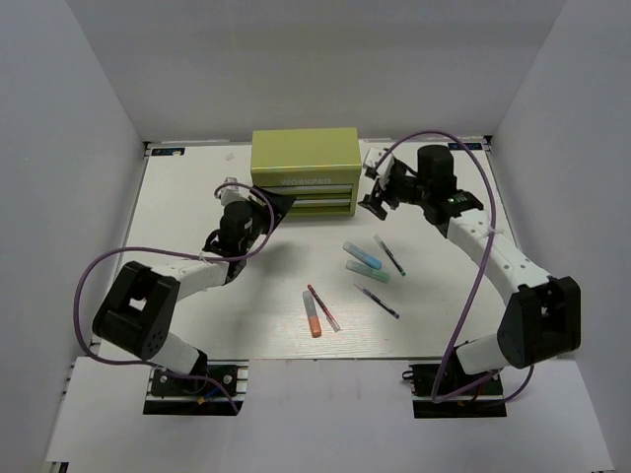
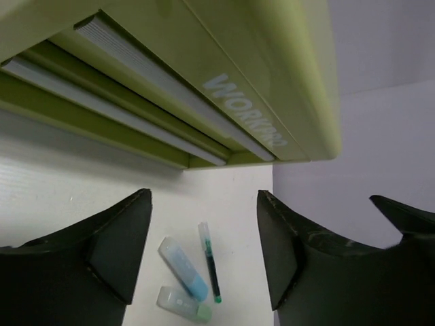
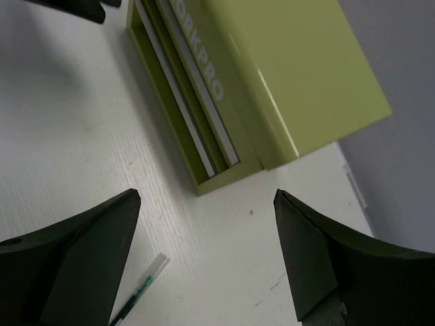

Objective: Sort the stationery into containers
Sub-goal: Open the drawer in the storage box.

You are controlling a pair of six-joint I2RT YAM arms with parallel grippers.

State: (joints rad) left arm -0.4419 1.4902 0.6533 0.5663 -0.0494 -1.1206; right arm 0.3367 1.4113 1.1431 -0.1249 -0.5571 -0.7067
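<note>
The yellow-green mini chest [image 1: 304, 172] stands at the back centre, its two drawers shut; it also shows in the left wrist view [image 2: 224, 75] and right wrist view [image 3: 272, 75]. My left gripper [image 1: 279, 204] is open and empty at the chest's lower left front corner. My right gripper [image 1: 380, 187] is open and empty beside the chest's right side. On the table lie a light blue marker [image 1: 361, 254], a teal marker [image 1: 367, 270], a dark green pen [image 1: 390, 253], a thin dark pen [image 1: 377, 302], an orange marker [image 1: 313, 316] and a thin red-white pen [image 1: 323, 307].
White walls close in the table on three sides. Purple cables loop over both arms. The pens lie in the middle, between the two arms.
</note>
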